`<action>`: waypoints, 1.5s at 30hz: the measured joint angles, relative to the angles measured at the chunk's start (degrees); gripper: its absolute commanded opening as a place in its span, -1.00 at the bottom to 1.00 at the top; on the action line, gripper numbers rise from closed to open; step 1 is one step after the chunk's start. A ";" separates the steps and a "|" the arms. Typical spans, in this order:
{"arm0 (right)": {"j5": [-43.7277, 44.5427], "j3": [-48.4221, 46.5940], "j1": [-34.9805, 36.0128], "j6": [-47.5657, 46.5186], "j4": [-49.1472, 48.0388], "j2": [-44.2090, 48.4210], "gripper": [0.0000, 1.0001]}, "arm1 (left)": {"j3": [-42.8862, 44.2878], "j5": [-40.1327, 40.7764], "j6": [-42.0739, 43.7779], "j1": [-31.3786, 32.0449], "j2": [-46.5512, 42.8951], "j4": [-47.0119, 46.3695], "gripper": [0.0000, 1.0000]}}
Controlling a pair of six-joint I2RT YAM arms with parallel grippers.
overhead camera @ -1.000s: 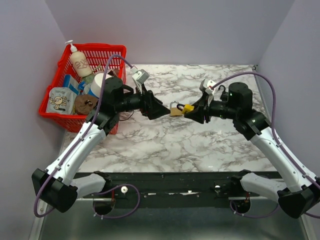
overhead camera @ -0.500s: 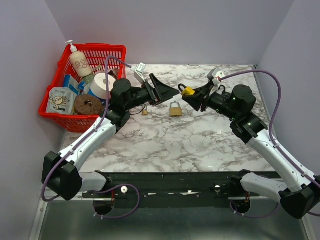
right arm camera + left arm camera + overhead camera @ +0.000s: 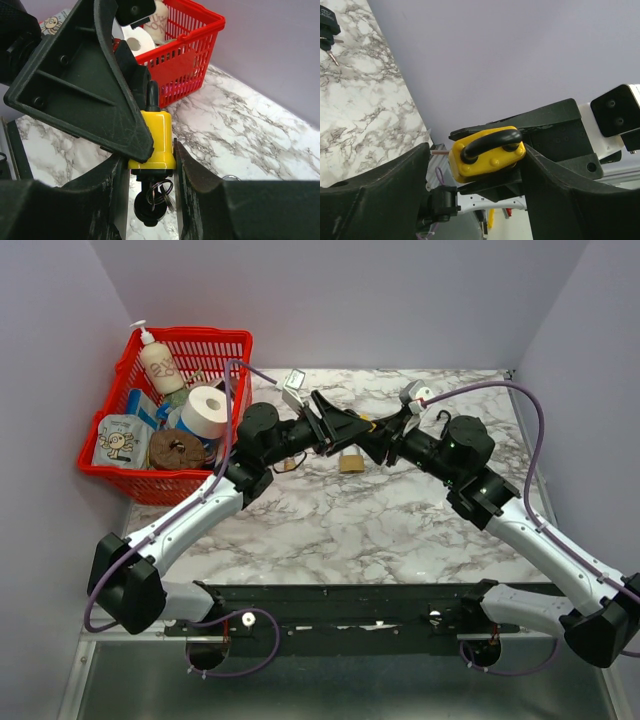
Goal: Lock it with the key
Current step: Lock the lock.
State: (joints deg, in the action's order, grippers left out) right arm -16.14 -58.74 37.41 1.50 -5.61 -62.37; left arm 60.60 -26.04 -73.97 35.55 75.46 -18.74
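Yellow padlock (image 3: pixel 151 140): was held in the air over the desk (image 3: pixel 400 520), at 12 o'clock of the brass padlock (image 3: pixel 351 460), which lay flat below.
Right gripper (image 3: pixel 385 442): was closed partway onto the yellow body's flat sides, probably so the shackle end stuck out clear toward the other arm.
Left gripper (image 3: pixel 350 430): reached in from 9 o'clock with its jaws wide, straddling the shackle end and holding nothing (whether a finger touched the padlock could not be told).
Keys (image 3: pixel 152 197): a black-headed key and its ring hung beneath the body, apparently seated in the keyhole and free to turn.
Shackle: looked pushed home in the left wrist view.
Red basket (image 3: pixel 235 340): sat at the desk's 10 o'clock, well apart.
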 measured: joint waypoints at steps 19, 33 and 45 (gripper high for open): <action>5.70 0.90 2.93 0.44 0.55 -0.26 0.38 | 0.13 -0.07 -0.55 -1.55 0.42 0.11 -1.00; -4.55 0.90 0.11 -4.42 12.48 4.61 0.43 | -2.99 -4.15 6.16 -6.95 -4.48 4.76 -1.00; -12.31 -2.80 -0.26 -13.20 18.36 3.21 0.32 | -4.48 -8.04 13.22 -6.91 -9.49 6.29 -1.00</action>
State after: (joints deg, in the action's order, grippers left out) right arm -28.45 -61.54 37.15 -11.70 12.75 -59.16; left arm 56.12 -34.09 -60.75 28.64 65.98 -12.45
